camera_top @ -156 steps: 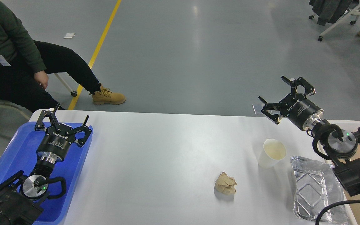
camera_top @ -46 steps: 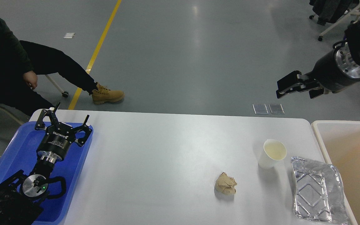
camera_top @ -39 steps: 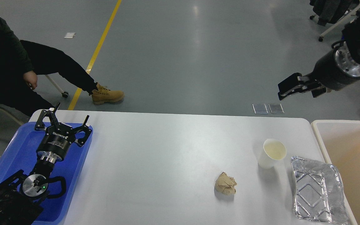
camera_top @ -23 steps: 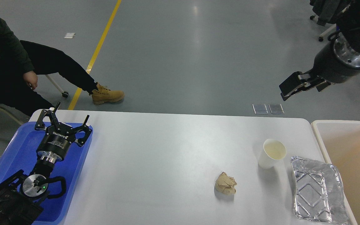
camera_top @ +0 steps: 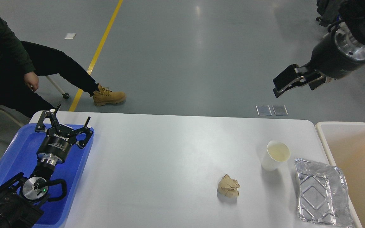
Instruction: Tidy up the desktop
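The white desktop (camera_top: pixel 169 152) carries a crumpled brown paper ball (camera_top: pixel 228 186), a white paper cup (camera_top: pixel 276 155) standing upright, and an empty foil tray (camera_top: pixel 322 193) at the right edge. My left gripper (camera_top: pixel 66 122) is open and empty, over the far end of the blue tray (camera_top: pixel 14 152) at the left. My right gripper (camera_top: pixel 291 83) is raised high at the upper right, beyond the table's far edge and far from the cup. It is seen side-on and dark, and nothing shows in it.
A beige rimmed bin (camera_top: pixel 360 158) stands against the desktop's right edge. A seated person (camera_top: pixel 17 69) is beyond the far left corner. Chairs (camera_top: pixel 328 12) stand at the far right on the grey floor.
My right arm has risen from just over the table's right side to high at the upper right, uncovering the bin, and lately shifted slightly up and left. The left arm has not moved.
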Controlling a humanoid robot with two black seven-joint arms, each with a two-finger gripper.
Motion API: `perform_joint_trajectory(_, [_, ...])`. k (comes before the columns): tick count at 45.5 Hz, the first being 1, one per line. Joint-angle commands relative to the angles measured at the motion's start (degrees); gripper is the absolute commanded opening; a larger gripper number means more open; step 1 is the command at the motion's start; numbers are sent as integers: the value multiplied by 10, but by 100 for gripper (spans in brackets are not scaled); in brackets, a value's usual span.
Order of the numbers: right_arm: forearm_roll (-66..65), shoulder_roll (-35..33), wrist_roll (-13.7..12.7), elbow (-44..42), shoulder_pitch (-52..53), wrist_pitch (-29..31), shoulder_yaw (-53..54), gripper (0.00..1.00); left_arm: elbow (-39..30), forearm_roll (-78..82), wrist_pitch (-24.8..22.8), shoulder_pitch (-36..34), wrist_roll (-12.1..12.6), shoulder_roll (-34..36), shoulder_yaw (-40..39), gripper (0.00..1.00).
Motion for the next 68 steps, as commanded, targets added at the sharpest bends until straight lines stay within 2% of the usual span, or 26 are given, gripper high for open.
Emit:
perform_joint_trajectory(1, [-2, 2, -4, 0, 6, 1, -16, 100, 0, 0, 0, 0, 0, 0, 0, 99])
perform_joint_trajectory(13, [-42, -6, -3, 20, 19, 1, -79, 100, 0, 0, 0, 0, 0, 0, 0, 99])
perform_joint_trajectory(27, [-49, -1, -4, 21, 8, 1, -81, 100, 0, 0, 0, 0, 0, 0, 0, 99])
perform_joint_trajectory(47, [-131, 7, -7, -34, -137, 0, -75, 100, 0, 0, 0, -1, 0, 0, 0, 99])
perform_joint_trajectory(53, [-124, 19, -26, -63, -210, -114, -74, 100, 0, 0, 0, -1, 0, -1, 0, 99])
perform_joint_trajectory(61, [-119, 25, -26, -116, -320, -251, -55, 100, 0, 0, 0, -1, 0, -1, 0, 99])
perform_joint_trajectory(68, [-108, 34, -26, -179, -403, -300, -21, 100, 0, 0, 0, -1, 0, -1, 0, 99])
